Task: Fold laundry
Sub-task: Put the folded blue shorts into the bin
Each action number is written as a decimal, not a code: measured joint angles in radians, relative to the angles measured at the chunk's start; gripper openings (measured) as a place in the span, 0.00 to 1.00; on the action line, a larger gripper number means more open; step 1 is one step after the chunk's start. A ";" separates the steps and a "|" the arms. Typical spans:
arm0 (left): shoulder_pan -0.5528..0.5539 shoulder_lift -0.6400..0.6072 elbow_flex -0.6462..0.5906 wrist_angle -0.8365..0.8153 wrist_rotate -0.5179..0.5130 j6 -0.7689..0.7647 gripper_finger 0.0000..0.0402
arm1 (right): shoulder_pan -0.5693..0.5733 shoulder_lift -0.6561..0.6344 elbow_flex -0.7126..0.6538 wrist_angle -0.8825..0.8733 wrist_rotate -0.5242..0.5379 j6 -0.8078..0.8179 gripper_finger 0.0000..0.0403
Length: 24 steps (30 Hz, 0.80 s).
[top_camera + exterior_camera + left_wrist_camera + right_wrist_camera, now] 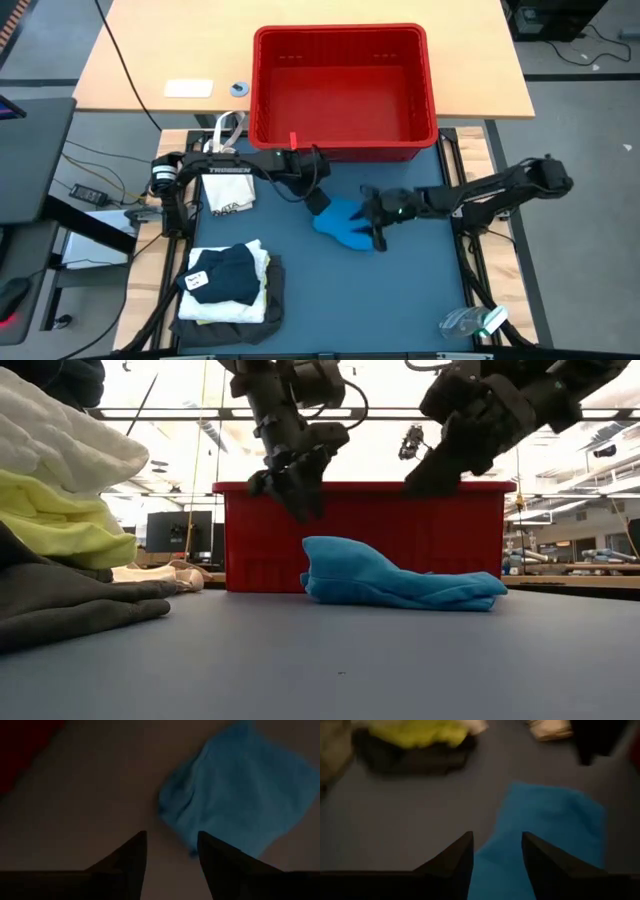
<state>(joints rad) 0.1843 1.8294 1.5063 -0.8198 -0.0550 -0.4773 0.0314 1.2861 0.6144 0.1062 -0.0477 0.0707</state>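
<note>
A small blue cloth (345, 222) lies crumpled flat on the dark table mat (400, 290), just in front of the red basket; in the low view the blue cloth (400, 582) rests on its underside. My left gripper (320, 198) hovers open above its far-left edge, and my right gripper (377, 228) hovers open above its right edge. Both stand clear above it in the low view: left gripper (298, 500), right gripper (425, 482). A folded stack (230, 285) sits at the near left, with navy on top over white, yellow (60, 520) and dark grey (70, 600).
The red plastic basket (340, 90) stands at the far side, close behind the blue cloth. A small white bag with strap handles (228, 192) lies under the left arm. A clear plastic item (470, 320) sits at the near right corner. Bare mat lies near the middle.
</note>
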 joint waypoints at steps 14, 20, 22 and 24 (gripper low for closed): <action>-0.102 -0.053 -0.013 -0.208 0.049 0.072 0.48 | 0.082 0.481 0.333 -0.005 0.267 -0.103 0.87; -0.097 -0.140 -0.012 -0.275 -0.012 0.047 0.48 | 0.048 0.591 0.455 -0.270 0.389 0.102 0.92; -0.095 -0.159 -0.012 -0.277 -0.035 0.047 0.48 | 0.037 0.616 0.463 -0.297 0.390 0.121 0.89; -0.087 -0.172 -0.012 -0.273 -0.037 0.051 0.48 | 0.021 0.640 0.464 -0.302 0.380 0.139 0.84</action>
<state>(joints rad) 0.0972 1.6574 1.4942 -1.0929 -0.0922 -0.4263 0.0528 1.9264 1.0779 -0.1963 0.3319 0.2092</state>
